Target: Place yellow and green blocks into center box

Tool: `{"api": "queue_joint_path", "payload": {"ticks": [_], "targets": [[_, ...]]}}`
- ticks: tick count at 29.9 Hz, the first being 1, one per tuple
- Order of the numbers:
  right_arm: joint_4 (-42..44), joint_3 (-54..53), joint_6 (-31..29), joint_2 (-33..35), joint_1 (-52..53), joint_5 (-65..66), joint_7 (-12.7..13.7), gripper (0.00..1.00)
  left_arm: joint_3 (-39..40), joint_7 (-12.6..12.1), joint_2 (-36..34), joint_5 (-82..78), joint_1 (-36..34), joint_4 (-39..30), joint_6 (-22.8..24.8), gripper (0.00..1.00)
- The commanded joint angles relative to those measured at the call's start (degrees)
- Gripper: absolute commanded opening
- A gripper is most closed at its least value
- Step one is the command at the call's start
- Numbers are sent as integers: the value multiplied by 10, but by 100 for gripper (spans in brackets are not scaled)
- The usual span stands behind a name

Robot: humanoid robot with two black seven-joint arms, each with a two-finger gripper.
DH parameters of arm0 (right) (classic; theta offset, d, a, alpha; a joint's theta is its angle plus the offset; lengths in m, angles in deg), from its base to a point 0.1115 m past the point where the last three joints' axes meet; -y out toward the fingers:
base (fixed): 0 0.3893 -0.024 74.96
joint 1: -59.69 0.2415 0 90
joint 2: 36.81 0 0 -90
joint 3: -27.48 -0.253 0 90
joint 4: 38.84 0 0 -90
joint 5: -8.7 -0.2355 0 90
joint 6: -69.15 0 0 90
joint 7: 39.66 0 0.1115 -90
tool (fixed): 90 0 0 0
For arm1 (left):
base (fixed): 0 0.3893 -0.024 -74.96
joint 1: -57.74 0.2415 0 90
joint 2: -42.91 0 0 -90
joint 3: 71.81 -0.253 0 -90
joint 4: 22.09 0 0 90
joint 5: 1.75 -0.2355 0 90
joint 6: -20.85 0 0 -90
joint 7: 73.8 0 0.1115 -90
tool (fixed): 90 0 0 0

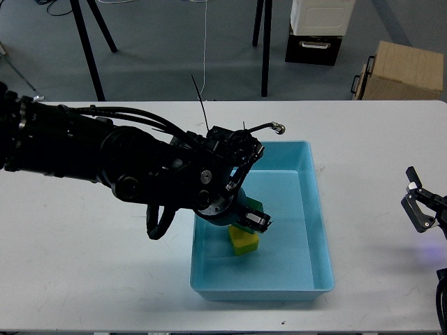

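Observation:
The blue box sits at the table's center. A yellow block lies on its floor, left of middle. My left arm reaches over the box's left wall. The left gripper is low inside the box, just above the yellow block, shut on a green block that is mostly hidden by the fingers. My right gripper rests open and empty near the table's right edge, far from the box.
The white table carries only the box. On the floor behind it are a cardboard box, a black-and-white case and dark stand legs. My left arm covers the box's left rim.

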Motion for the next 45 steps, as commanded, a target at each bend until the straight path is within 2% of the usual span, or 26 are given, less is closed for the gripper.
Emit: {"api": "queue_joint_path", "payload": {"ticks": [1, 8, 11, 16, 23, 25, 28, 30, 35, 37, 38, 39, 41, 42, 45], "targets": [[0, -1, 0, 0, 0, 0, 0, 99, 0, 0, 0, 0, 0, 0, -2, 79], [0, -1, 0, 0, 0, 0, 0, 99, 5, 7, -4, 0, 4, 1, -5, 85], [0, -1, 0, 0, 0, 0, 0, 99, 19, 7, -50, 2, 5, 2, -5, 85], [0, 0, 0, 0, 0, 0, 0, 99, 88, 7, -141, 29, 4, 2, -6, 86], [0, 2, 0, 0, 1, 0, 0, 99, 163, 12, -245, 174, 5, 0, -7, 86], [0, 6, 0, 0, 1, 1, 2, 99, 188, 34, -270, 205, 9, 2, -9, 86], [0, 13, -1, 0, 1, 1, 4, 99, 250, 96, -306, 213, 32, 11, -8, 86], [0, 17, -2, 0, 1, 1, 5, 99, 294, 120, -330, 215, 63, 20, -9, 86], [0, 27, -3, 0, 7, 2, 6, 99, 421, 128, -363, 216, 146, 30, -8, 86], [0, 32, -4, 0, 10, 3, 6, 99, 448, 134, -365, 216, 171, 30, -7, 86], [0, 34, -4, 0, 10, 3, 6, 99, 456, 142, -366, 216, 182, 30, -3, 91], [0, 34, -4, 0, 11, 3, 6, 99, 460, 149, -365, 216, 189, 31, -4, 100], [0, 33, -3, 0, 13, 3, 6, 99, 469, 175, -363, 218, 212, 43, -3, 100], [0, 32, -2, 0, 15, 3, 5, 99, 477, 198, -360, 220, 230, 50, 1, 100], [-1, 29, -2, 0, 15, 3, 4, 99, 524, 293, -346, 223, 288, 65, 11, 100]]}}
